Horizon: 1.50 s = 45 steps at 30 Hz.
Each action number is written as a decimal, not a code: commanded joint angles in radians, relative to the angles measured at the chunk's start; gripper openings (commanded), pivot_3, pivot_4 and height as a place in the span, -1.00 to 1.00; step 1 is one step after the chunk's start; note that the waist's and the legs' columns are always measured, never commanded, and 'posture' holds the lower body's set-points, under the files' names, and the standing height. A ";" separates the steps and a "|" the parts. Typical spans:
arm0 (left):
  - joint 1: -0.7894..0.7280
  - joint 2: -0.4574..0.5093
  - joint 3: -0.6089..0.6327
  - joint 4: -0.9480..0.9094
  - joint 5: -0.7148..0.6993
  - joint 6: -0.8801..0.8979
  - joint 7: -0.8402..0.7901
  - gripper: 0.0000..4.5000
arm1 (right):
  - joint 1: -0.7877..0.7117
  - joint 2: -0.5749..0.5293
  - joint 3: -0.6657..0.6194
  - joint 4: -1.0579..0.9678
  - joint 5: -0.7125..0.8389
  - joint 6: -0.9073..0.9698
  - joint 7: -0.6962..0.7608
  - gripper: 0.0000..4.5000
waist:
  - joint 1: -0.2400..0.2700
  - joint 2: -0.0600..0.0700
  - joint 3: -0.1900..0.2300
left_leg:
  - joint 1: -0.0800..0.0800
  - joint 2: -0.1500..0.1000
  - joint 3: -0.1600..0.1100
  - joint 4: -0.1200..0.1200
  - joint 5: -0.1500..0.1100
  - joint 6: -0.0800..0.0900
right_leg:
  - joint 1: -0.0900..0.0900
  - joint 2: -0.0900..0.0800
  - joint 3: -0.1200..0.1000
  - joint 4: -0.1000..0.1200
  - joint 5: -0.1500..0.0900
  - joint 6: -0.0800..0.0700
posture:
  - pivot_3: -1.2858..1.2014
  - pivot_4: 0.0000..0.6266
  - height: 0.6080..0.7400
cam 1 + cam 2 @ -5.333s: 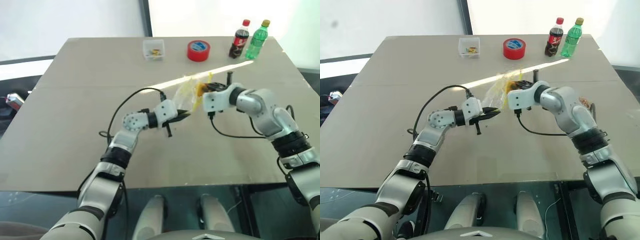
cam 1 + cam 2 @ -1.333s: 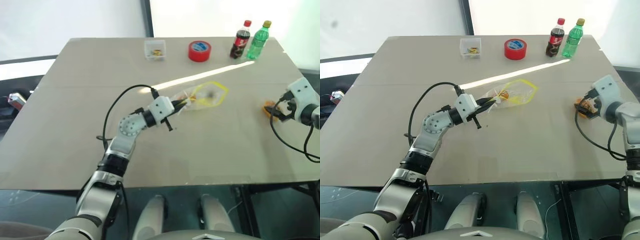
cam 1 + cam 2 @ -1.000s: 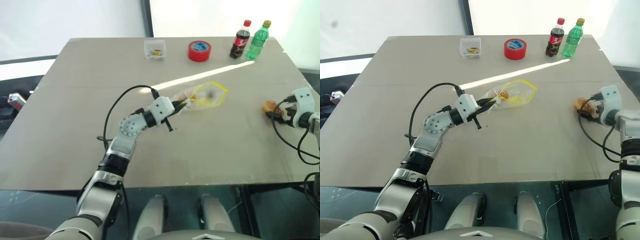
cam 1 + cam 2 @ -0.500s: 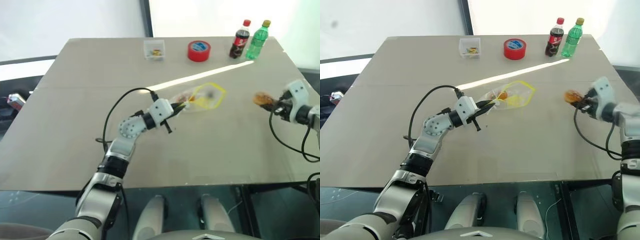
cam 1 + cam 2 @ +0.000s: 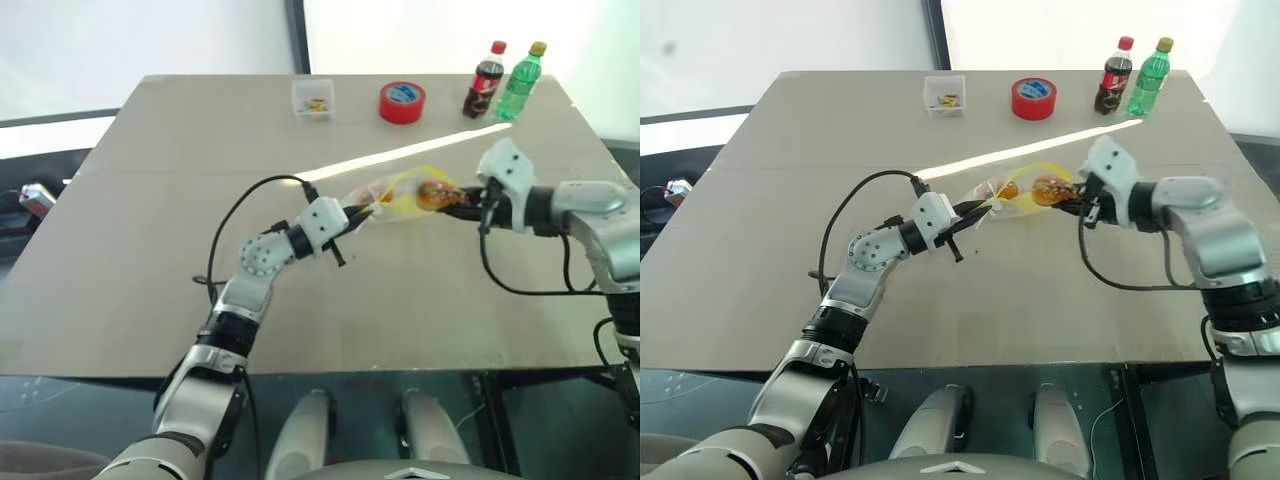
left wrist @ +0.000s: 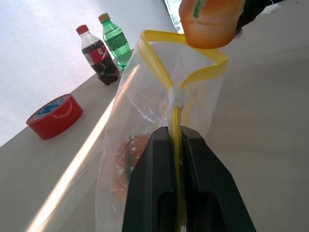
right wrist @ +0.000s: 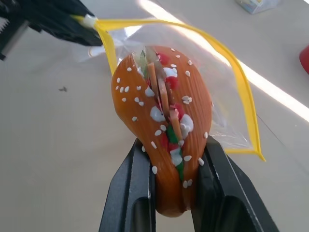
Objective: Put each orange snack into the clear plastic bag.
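Two orange snacks (image 7: 164,145), one clear bag (image 6: 159,106), two bottles (image 5: 503,80), one tape roll (image 5: 402,101).

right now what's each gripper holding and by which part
Left gripper pinches the clear plastic bag by its yellow seal strip. Right gripper clamps an orange snack by its lower end.

My left gripper (image 5: 362,212) is pinched tight on the yellow seal strip of the clear plastic bag (image 6: 159,121), my forearm reaching forward and to the right, fingers about level. My right gripper (image 7: 169,193) clamps the oval orange-brown sesame bun snack (image 7: 164,125) between its two black fingers, my wrist angled in toward the left and slightly downward.
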 commanded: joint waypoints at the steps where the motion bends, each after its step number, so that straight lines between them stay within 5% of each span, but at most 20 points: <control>1: -0.010 0.001 0.004 -0.036 -0.006 -0.005 0.004 -1.00 | -0.055 0.017 0.010 0.031 -0.044 -0.047 -0.027 -0.62 | 0.000 0.000 0.000 | 0.000 0.000 0.000 0.000 0.000 0.000 | 0.000 0.000 0.000 0.000 0.000 0.000 | 0.03 -0.52 1.00; 19: -0.017 -0.032 -0.018 -0.044 0.003 -0.008 0.005 -1.00 | -0.164 0.123 0.144 0.167 -0.282 -0.247 -0.072 -0.62 | -0.005 0.000 0.000 | 0.000 0.000 0.000 0.000 0.000 0.000 | 0.000 0.000 0.000 0.000 0.000 0.000 | 0.03 -0.52 1.00; 22: -0.020 -0.033 -0.021 -0.039 0.001 -0.010 0.006 -1.00 | -0.172 0.140 0.146 0.196 -0.315 -0.271 -0.095 -0.18 | -0.004 0.000 0.000 | 0.000 0.000 0.000 0.000 0.000 0.000 | 0.000 0.000 0.000 0.000 0.000 0.000 | 0.03 -0.52 1.00; 27: -0.029 -0.022 -0.013 -0.026 -0.004 -0.012 0.004 -1.00 | -0.170 0.145 0.106 0.197 -0.298 -0.266 -0.091 0.89 | -0.003 0.000 0.000 | 0.000 0.000 0.000 0.000 0.000 0.000 | 0.000 0.000 0.000 0.000 0.000 0.000 | 0.03 -0.52 1.00; 39: -0.026 -0.002 -0.008 -0.023 -0.008 -0.012 0.001 -1.00 | -0.097 -0.004 -0.069 0.029 -0.055 -0.094 0.105 0.89 | 0.000 0.000 0.000 | 0.000 0.000 -0.002 -0.001 0.000 0.000 | 0.000 0.000 0.000 0.000 0.000 0.000 | 0.03 -0.52 1.00; 45: -0.032 0.002 -0.002 -0.018 -0.008 -0.010 0.008 -1.00 | -0.108 -0.077 0.037 0.242 -0.254 -0.358 0.032 0.89 | -0.005 0.000 0.000 | 0.000 0.000 0.000 -0.001 0.000 0.000 | 0.000 0.000 0.000 0.000 0.000 0.000 | 0.03 -0.52 1.00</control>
